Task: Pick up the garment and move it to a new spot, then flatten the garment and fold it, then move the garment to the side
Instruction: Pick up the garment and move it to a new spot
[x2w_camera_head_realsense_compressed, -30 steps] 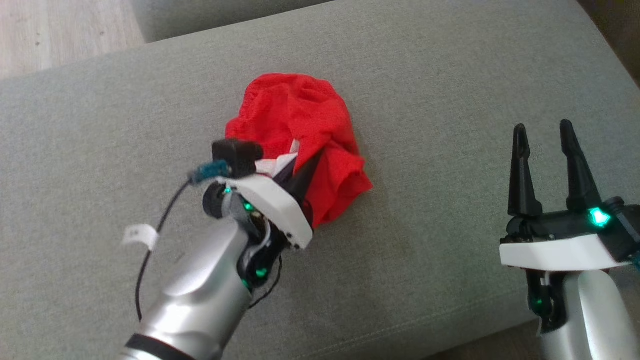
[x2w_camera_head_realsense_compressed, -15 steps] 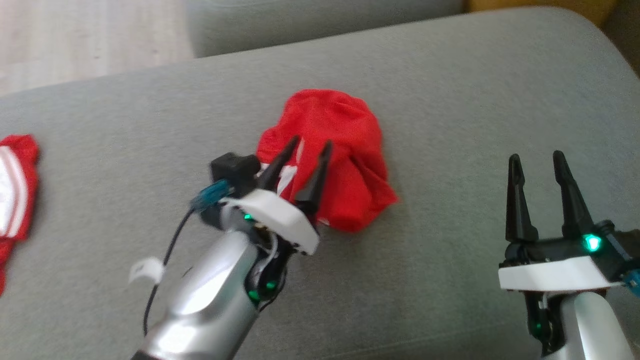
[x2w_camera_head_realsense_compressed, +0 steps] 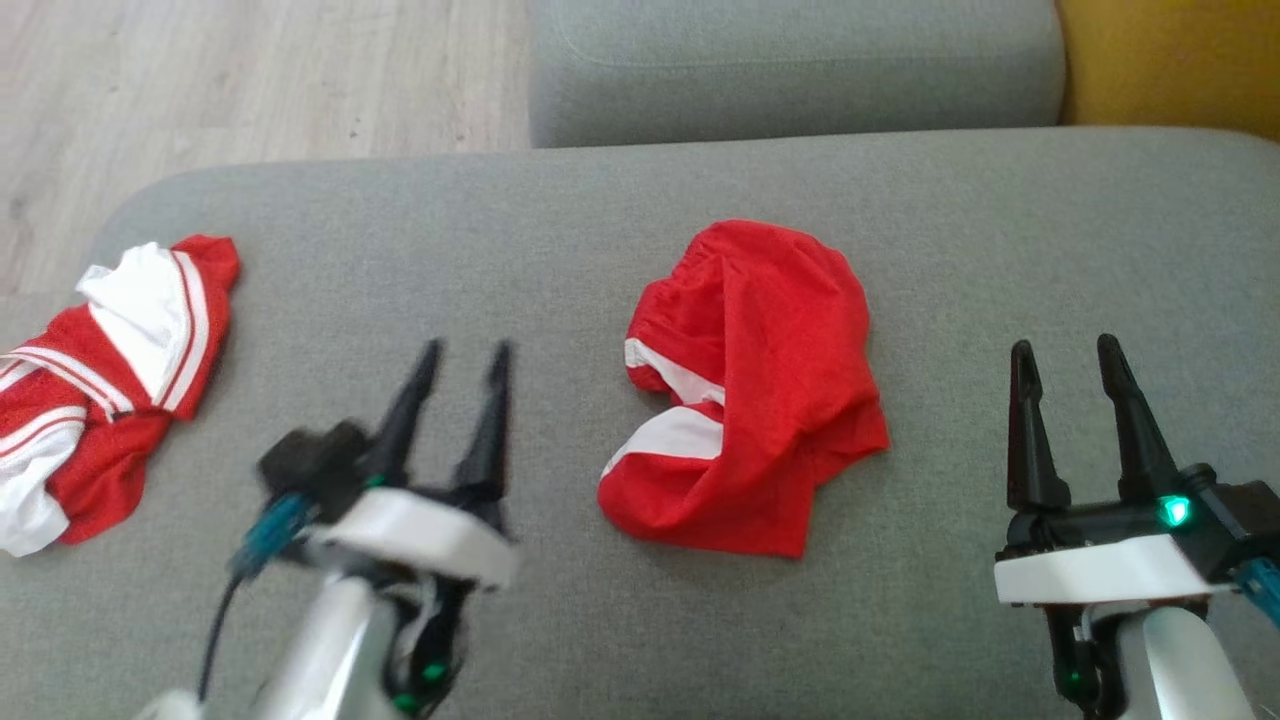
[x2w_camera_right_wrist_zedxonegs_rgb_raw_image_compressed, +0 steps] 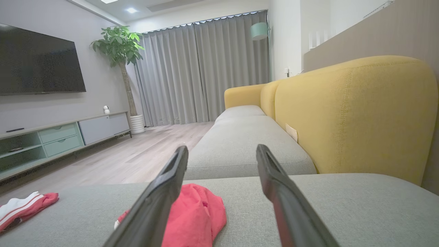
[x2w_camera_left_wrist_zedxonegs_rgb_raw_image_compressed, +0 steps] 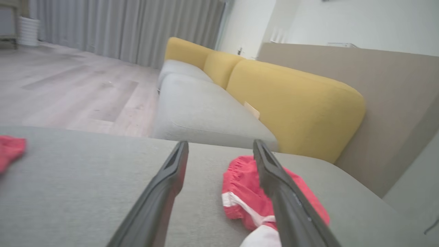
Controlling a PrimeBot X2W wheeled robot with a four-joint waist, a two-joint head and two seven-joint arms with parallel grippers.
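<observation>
— Red cloth, thin and limp by the look of it. How will the garment (x2w_camera_head_realsense_compressed: 770, 400) handle?

— Light and floppy, I'd judge. It lies crumpled in a heap, so it should sag and unfold from wherever it is pinched, and a shallow pinch may catch one layer only. The gathered waistband (x2w_camera_head_realsense_compressed: 690, 275) at its 11 o'clock or the white band (x2w_camera_head_realsense_compressed: 675, 440) at its 8 o'clock look the firmest holds. For flattening, two edge points well apart would serve better than the middle.

— And the end effectors, nearest first?

— The left end effector (x2w_camera_head_realsense_compressed: 465, 350) sits at 7 o'clock in the head view, blurred. It is released, its fingers (x2w_camera_left_wrist_zedxonegs_rgb_raw_image_compressed: 164, 195) parted a moderate way with nothing between them. The left wrist view has cushion (x2w_camera_head_realsense_compressed: 500, 230) and part of the red cloth beyond the gap. How high it hangs above the cushion I cannot tell. The right end effector (x2w_camera_head_realsense_compressed: 1064, 348) is at 5 o'clock, likewise released, moderately spread and empty.

— Where is the garment from them?

— Mid-cushion, between the two: about 2 o'clock of the left one, 10 o'clock of the right, and apart from both.

— Beyond that?

— The other garment (x2w_camera_head_realsense_compressed: 120, 370), red and white, lies at the cushion's 9 o'clock edge, well apart. A far seat (x2w_camera_head_realsense_compressed: 800, 70) is at 12 o'clock and wooden floor (x2w_camera_head_realsense_compressed: 250, 80) at 11.
</observation>
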